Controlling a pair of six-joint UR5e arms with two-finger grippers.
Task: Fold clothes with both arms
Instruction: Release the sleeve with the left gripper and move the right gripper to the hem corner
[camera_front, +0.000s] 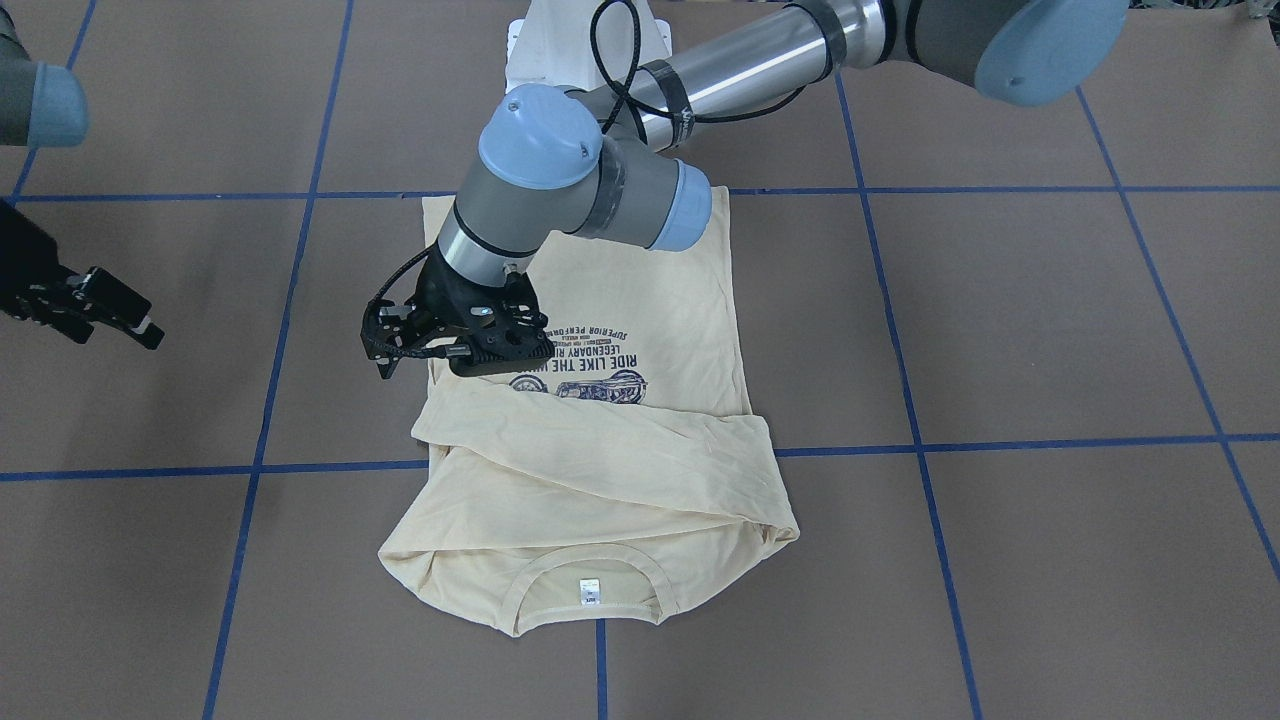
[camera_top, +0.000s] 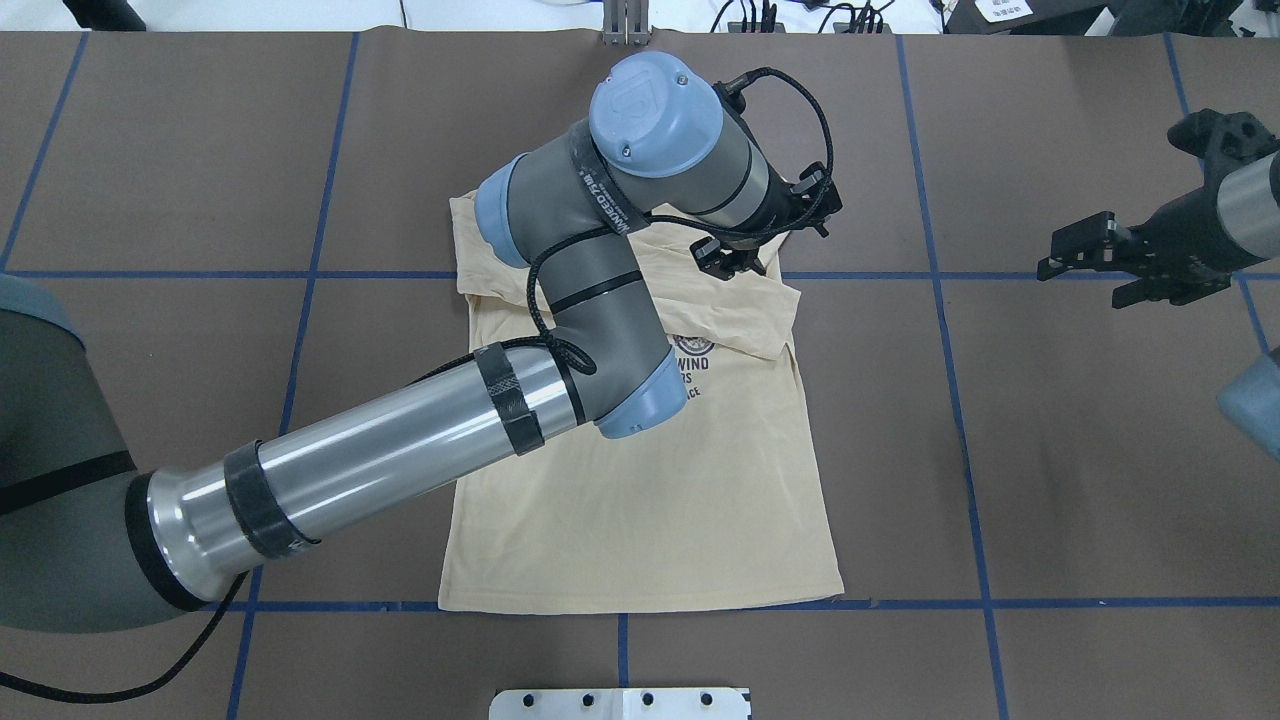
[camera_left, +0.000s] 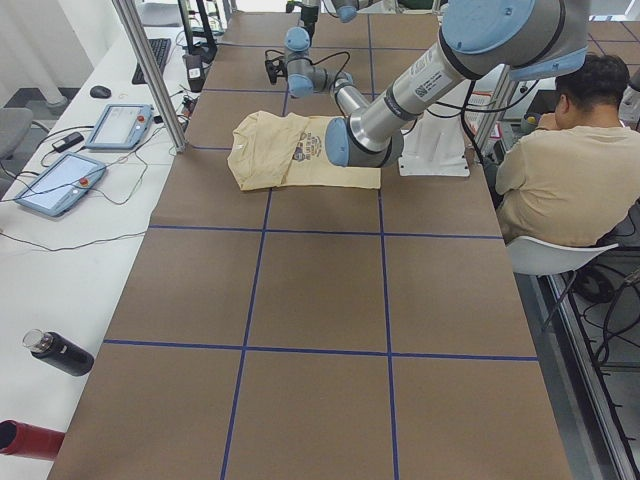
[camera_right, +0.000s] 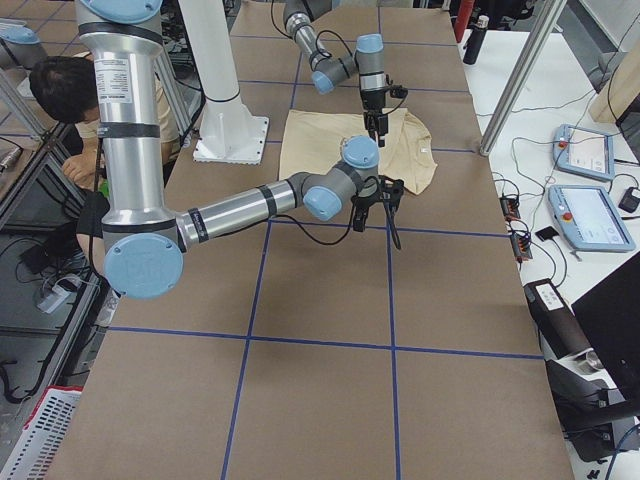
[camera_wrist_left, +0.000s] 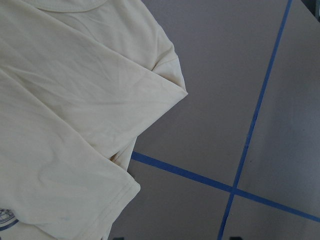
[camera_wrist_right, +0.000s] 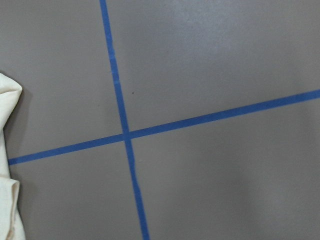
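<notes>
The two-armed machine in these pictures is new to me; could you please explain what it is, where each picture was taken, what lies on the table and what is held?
It is a robot: a left arm and a right arm, each ending in a two-finger gripper. One picture looks over its shoulders, one faces it from across the table, two look along the table from its ends, and two come from cameras on its wrists. On the brown table, gridded with blue tape, lies a cream shirt, fabric folded across its upper part, collar farthest from the robot. The left gripper hangs low over the shirt's print; it is open, and no cloth looks lifted. The right gripper is open and empty, off to the side.
</notes>
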